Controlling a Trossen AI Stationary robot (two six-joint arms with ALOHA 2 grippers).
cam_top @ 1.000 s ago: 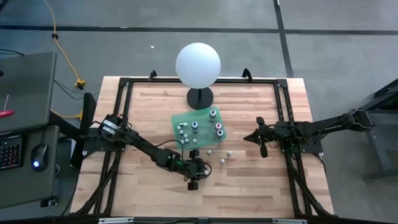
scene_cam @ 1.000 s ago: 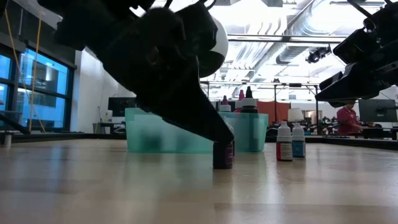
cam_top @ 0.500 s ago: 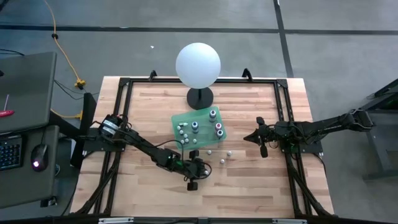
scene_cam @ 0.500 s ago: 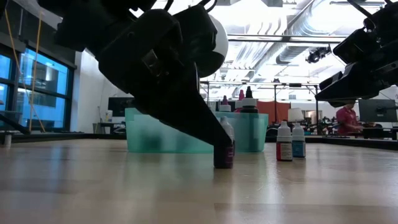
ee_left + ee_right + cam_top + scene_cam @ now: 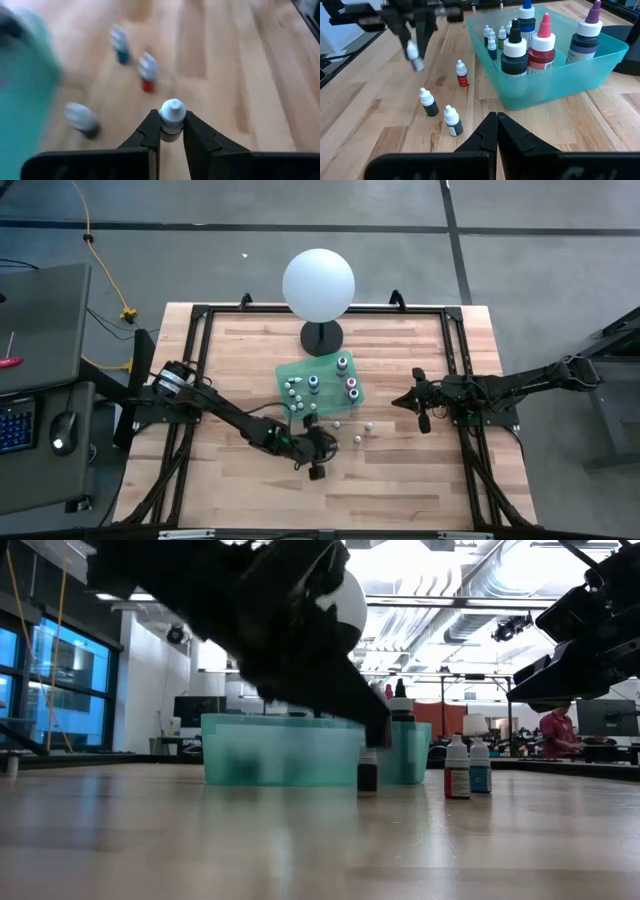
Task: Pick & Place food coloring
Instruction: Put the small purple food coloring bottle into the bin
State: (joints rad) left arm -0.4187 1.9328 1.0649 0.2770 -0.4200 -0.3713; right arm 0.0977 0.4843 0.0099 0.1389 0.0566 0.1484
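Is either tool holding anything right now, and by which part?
Left tool grips a small bottle just under its white cap. Right tool is shut, empty.

A green translucent plastic tray [image 5: 320,383] sits mid-desk on the pale wooden desk [image 5: 250,360], with tall dropper bottles [image 5: 343,364] standing inside. The white sphere on a black stand [image 5: 318,285] is at its 12 o'clock. Three small loose whitish food coloring bottles [image 5: 357,439] stand at 5 o'clock. The left end effector [image 5: 316,448], at 6 o'clock, grips a fourth small bottle [image 5: 172,114]. The right end effector [image 5: 415,402] waits at 3 o'clock.
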